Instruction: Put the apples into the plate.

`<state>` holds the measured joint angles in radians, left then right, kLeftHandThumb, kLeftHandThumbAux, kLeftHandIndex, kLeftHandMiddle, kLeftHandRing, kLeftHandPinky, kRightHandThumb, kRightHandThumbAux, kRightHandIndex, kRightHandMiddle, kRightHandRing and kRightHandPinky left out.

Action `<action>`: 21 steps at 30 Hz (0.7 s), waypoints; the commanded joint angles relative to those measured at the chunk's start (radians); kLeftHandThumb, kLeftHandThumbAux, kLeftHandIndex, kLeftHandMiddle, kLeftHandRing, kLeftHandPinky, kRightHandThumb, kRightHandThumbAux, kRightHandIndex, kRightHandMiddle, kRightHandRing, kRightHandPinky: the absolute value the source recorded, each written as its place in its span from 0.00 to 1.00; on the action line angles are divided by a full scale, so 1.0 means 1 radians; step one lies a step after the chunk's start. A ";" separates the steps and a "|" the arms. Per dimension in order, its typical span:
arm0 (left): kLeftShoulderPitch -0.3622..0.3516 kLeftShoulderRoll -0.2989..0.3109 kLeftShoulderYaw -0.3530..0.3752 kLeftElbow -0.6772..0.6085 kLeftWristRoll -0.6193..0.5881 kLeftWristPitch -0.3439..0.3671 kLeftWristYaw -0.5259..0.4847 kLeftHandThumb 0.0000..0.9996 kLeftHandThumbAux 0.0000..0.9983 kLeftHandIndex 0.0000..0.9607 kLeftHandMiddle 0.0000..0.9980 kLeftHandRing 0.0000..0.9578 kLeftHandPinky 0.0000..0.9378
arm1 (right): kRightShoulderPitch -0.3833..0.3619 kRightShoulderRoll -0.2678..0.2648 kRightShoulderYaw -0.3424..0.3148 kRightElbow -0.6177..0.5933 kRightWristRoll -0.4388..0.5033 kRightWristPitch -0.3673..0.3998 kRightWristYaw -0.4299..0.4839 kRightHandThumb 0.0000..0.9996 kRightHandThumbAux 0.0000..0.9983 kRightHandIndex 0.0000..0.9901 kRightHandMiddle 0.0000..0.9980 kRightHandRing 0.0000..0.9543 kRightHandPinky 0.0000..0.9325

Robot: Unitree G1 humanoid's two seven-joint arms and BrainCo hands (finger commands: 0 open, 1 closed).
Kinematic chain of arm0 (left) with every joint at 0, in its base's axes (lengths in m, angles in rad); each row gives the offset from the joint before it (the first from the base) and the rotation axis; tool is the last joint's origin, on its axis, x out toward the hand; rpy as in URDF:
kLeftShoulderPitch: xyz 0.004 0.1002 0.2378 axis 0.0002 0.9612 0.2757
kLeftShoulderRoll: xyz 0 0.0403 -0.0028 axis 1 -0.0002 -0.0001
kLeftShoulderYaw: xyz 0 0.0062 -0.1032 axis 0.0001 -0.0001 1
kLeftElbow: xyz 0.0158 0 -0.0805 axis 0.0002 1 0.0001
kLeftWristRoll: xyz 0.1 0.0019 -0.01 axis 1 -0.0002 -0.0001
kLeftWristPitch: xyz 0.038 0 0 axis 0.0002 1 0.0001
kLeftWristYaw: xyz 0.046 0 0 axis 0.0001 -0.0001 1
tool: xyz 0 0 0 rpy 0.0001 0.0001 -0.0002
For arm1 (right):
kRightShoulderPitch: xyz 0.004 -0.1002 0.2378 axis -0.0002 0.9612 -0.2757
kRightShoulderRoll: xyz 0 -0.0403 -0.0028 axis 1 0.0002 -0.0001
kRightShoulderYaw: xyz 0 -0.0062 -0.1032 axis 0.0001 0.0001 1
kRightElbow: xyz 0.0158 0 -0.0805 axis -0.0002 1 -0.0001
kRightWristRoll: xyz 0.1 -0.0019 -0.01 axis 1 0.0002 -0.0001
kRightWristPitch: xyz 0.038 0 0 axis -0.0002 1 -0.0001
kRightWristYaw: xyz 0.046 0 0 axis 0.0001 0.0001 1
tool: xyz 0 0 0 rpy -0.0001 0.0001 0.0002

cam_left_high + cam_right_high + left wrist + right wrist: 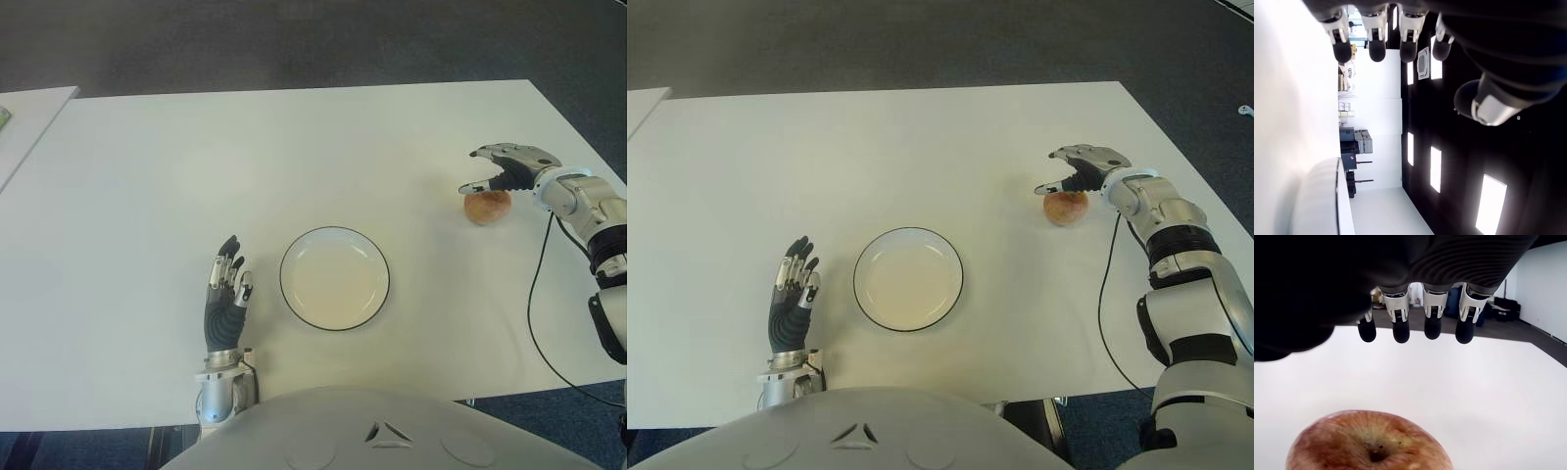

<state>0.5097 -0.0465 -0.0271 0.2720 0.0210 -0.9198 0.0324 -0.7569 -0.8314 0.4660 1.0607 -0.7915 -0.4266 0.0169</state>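
R hand (pixel 502 168), black-and-silver w/ several fingers, hovers over the round red-yellow apple (pixel 487 207) near the right edge of the white rectangular table (pixel 294 157). Fingers extended, spread, not closed on anything; in the right wrist view the fingertips (pixel 1432 328) hang above and beyond the fruit, clear gap between them and the skin, stem dimple facing up. Apple sits on the table, not held. A black cable (pixel 537 294) runs from the R forearm down across the table toward the near edge.

Toward the middle of the near edge: round white plate w/ thin dark rim (pixel 334 232), nothing in it, well apart from the apple. Bare table surface between the two, nothing in the way.

L hand (pixel 225 294) shows just left of the plate, near the near edge, fingers straight and relaxed, holding nothing; can't tell if it touches the table. Corner of a second white table (pixel 29 108) at far left, dark carpet floor (pixel 294 39) beyond the far edge.
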 commanded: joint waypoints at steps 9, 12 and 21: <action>0.007 0.065 0.055 0.078 -0.045 0.084 -0.041 0.00 0.49 0.00 0.00 0.00 0.00 | 0.023 0.070 0.033 0.103 0.003 0.016 -0.060 0.18 0.26 0.00 0.00 0.00 0.00; 0.009 0.068 0.058 0.072 -0.047 0.081 -0.043 0.00 0.49 0.00 0.00 0.00 0.00 | 0.028 0.080 0.032 0.122 0.009 0.018 -0.076 0.18 0.26 0.00 0.00 0.00 0.01; 0.028 0.087 0.057 0.021 -0.056 0.111 -0.060 0.00 0.46 0.00 0.00 0.00 0.00 | 0.043 0.105 0.022 0.159 0.035 0.025 -0.095 0.20 0.28 0.00 0.00 0.00 0.02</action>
<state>0.5247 0.0020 -0.0006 0.2538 -0.0233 -0.8639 -0.0096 -0.7399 -0.7516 0.4912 1.2063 -0.7700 -0.4085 -0.0716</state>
